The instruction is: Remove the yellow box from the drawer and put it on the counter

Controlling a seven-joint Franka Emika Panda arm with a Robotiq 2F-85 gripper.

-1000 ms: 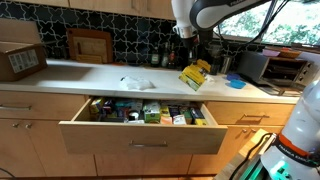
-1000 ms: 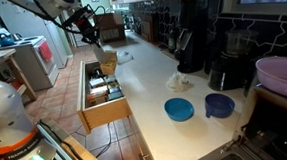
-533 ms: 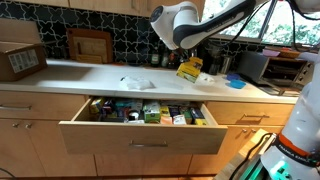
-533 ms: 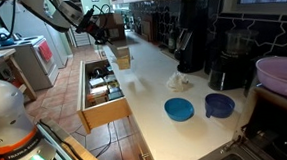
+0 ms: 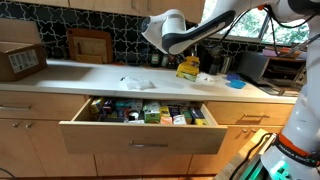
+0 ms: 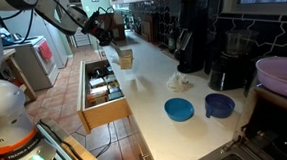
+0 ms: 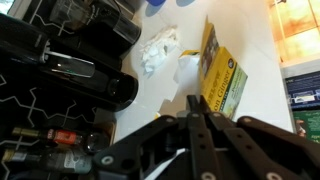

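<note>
Most of the job is looking done to me: the yellow box (image 5: 188,68) is hanging just above the counter (image 5: 85,76), just beside a crumpled white paper (image 7: 160,50) and outside the drawer (image 5: 140,140), which is standing open with other packets in it. I am holding the gripper (image 7: 196,118) above the counter, fingers pinched together on a thin edge of the box. I am judging that setting the box down, letting go and backing away are left.
</note>
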